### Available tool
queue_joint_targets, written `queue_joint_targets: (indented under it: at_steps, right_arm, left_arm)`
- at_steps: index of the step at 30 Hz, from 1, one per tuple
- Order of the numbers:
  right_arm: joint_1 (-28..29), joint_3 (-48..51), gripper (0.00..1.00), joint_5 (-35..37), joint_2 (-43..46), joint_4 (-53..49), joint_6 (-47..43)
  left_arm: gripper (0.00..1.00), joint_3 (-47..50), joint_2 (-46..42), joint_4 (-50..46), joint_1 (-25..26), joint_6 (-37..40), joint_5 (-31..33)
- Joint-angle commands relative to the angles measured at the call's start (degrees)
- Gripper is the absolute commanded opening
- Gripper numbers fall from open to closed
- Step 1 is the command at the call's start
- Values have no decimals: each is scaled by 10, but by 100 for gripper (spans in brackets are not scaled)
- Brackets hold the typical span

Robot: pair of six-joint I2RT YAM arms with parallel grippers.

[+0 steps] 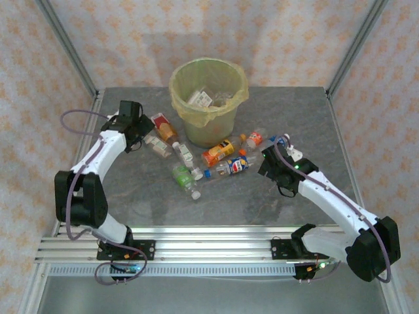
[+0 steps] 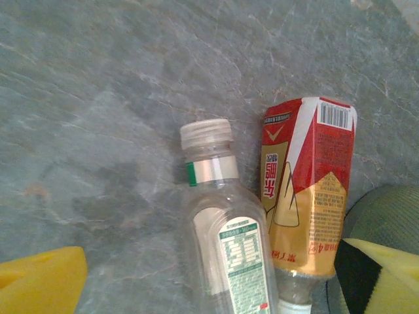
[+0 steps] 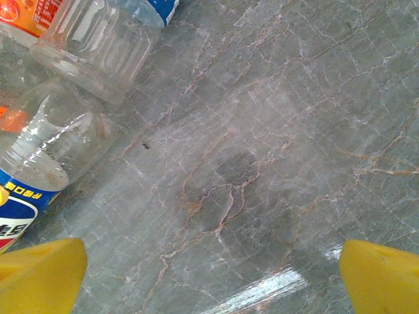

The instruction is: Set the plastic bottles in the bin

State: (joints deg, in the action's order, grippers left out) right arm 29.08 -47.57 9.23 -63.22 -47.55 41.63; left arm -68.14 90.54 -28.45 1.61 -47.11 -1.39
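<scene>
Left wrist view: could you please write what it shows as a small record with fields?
table: grey, veined
clear bottle: lying flat, white cap pointing up the picture, green-printed label
red-gold bottle: lying close beside the clear one, to its right
left fingers: open, yellow, at both lower corners, gripping nothing

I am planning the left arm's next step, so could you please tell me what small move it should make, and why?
Probably lower the left gripper onto the clear white-capped bottle and close. Its jaws stand open, and the left wrist view has that bottle lying on the table roughly midway between the yellow fingertips, beside a red-and-gold bottle, nothing held.
</scene>
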Motion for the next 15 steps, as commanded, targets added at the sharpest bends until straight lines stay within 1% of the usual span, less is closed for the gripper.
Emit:
queue_joint_targets:
  at_steps: [1, 4, 15]
  right_arm:
    - [-2, -9, 99, 25, 9, -14, 12]
    - [-2, -9, 99, 26, 12, -10, 13]
    - [-2, -9, 99, 24, 11, 3, 16]
  left_arm:
    - [95, -8, 27, 44, -2, -27, -25]
    - [87, -14, 52, 49, -2, -33, -25]
    - [85, -48, 133, 48, 18, -41, -28]
